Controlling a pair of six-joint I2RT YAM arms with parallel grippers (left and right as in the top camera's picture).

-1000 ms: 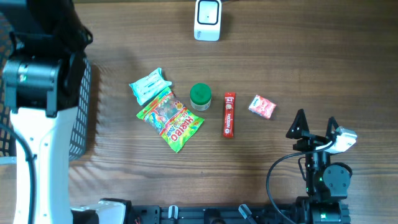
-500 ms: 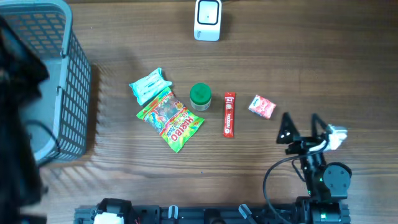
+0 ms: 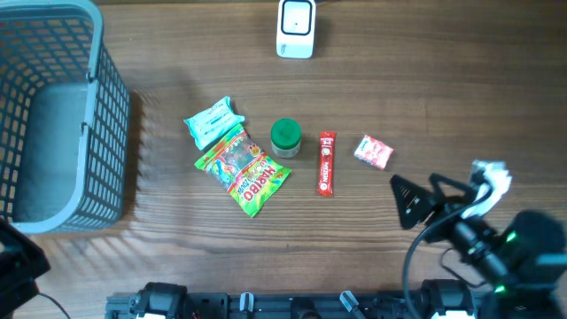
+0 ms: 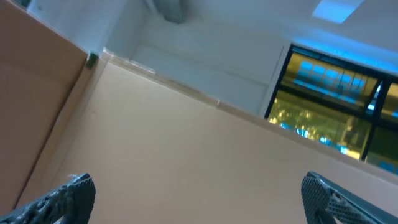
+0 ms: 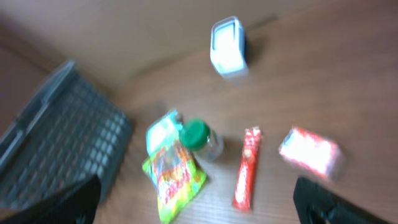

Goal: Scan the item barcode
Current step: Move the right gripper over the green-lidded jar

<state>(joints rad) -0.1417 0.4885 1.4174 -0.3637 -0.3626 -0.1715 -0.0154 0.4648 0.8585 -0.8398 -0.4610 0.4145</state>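
Note:
The items lie in a row mid-table: a mint wipes pack (image 3: 213, 121), a green Haribo bag (image 3: 244, 170), a green-lidded jar (image 3: 285, 136), a red bar (image 3: 326, 163) and a pink packet (image 3: 374, 151). No barcode is legible on any of them. The white scanner (image 3: 295, 28) stands at the far edge. My right gripper (image 3: 413, 180) is open and empty, just below and right of the pink packet. The right wrist view shows the same items blurred beyond my right gripper (image 5: 196, 183). My left gripper (image 4: 196, 186) is open, empty and faces a wall and ceiling.
A grey mesh basket (image 3: 111, 124) stands at the table's left end. A dark piece of the left arm (image 3: 18, 266) shows in the lower left corner. The right arm's body (image 3: 523, 252) fills the lower right corner.
The left arm has swung off the basket and out of the overhead view, and its gripper has opened. The right gripper has shifted left toward the pink packet.

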